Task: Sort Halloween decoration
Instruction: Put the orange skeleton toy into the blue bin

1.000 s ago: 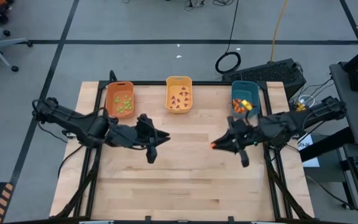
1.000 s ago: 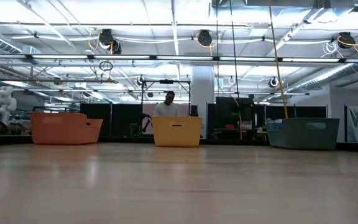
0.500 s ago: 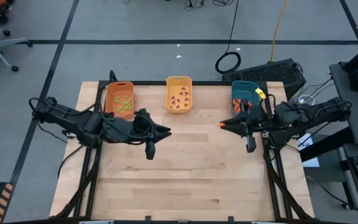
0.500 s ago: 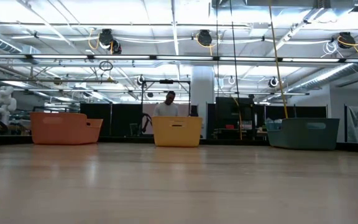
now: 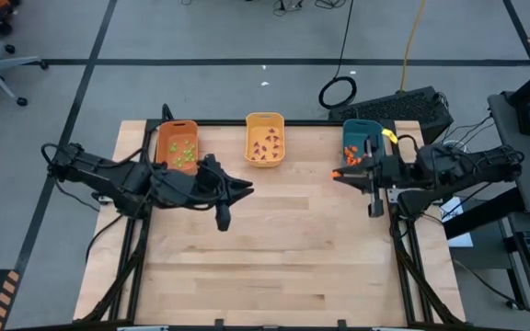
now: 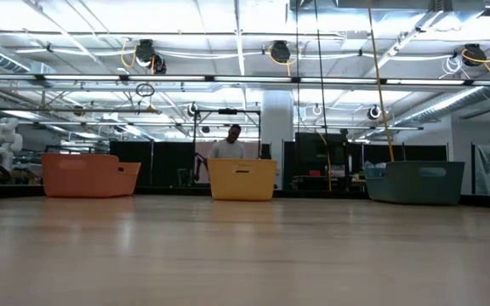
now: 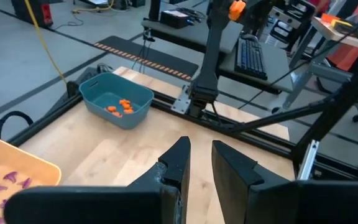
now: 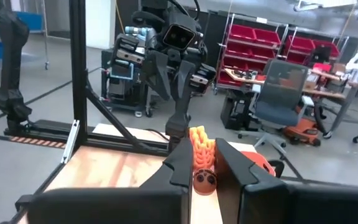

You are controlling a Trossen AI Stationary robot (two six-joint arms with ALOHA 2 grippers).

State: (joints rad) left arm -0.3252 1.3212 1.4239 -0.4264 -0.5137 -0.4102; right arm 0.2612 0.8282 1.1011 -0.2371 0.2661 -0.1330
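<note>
A: Status?
B: Right gripper (image 5: 338,173) clamped on an orange trinket (image 8: 202,160), hovering just beside the teal bin (image 5: 350,129), which holds the other orange ones.
A: Next?
B: My read: get fully over the bin, then release.
A: Left gripper (image 7: 200,163)?
B: Waiting mid-table, fingers slightly apart, nothing between them.

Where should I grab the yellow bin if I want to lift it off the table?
Probably the rim of a long side wall of the yellow bin, about midway along. Come straight down from above, with one finger inside and one outside. The bin stands upright and open-topped with thin walls, and the purple trinkets lie low on its floor, below the rim.
</note>
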